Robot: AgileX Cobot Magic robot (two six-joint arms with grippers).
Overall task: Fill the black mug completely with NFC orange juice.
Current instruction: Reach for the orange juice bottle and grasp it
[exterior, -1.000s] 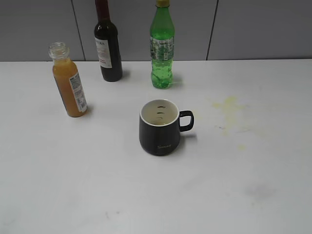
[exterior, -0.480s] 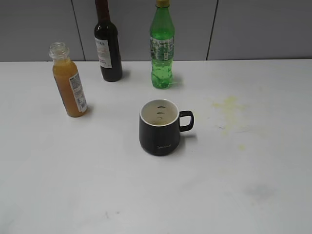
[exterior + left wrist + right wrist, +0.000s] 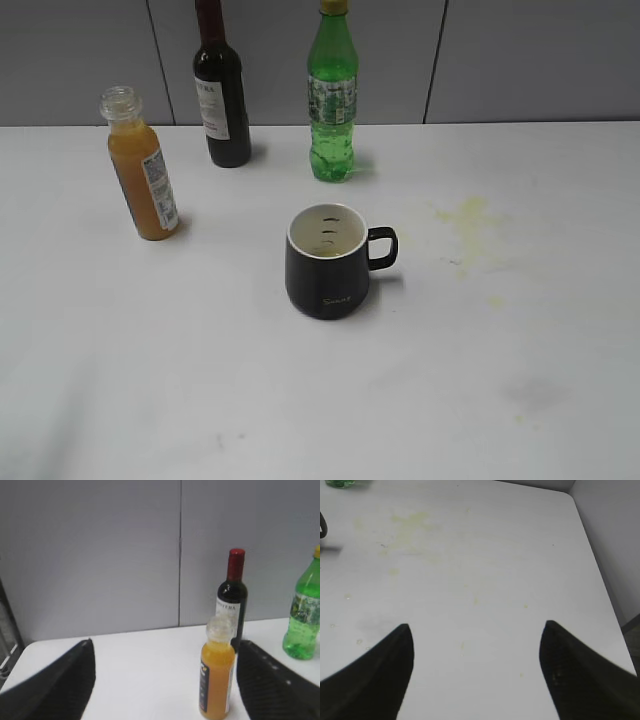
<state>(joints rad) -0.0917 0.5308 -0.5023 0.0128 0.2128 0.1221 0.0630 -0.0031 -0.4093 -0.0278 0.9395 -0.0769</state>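
**Juice bottle ahead of left pincer; neither arm engaged**

The black mug (image 3: 328,262) stood upright near the middle of the surface (image 3: 480,390), handle to the viewer's right, its cream interior showing no visible juice. The NFC orange juice (image 3: 143,168) stood uncapped on the left of the exterior view, well apart from the mug, long axis near vertical with a slight lean.

In the left wrist view the same bottle (image 3: 217,671) stood ahead of the left pincer (image 3: 165,680), right of its centre line and close to the right-hand finger. That pincer was spread wide and held nothing. The right pincer (image 3: 476,672) was likewise spread and empty, over bare stained surface with no bottle before it.

Judgement: the left arm was the nearer to the bottle, and a grasp would call for a small shift rightward before closing about the upright body. Pouring had not begun.
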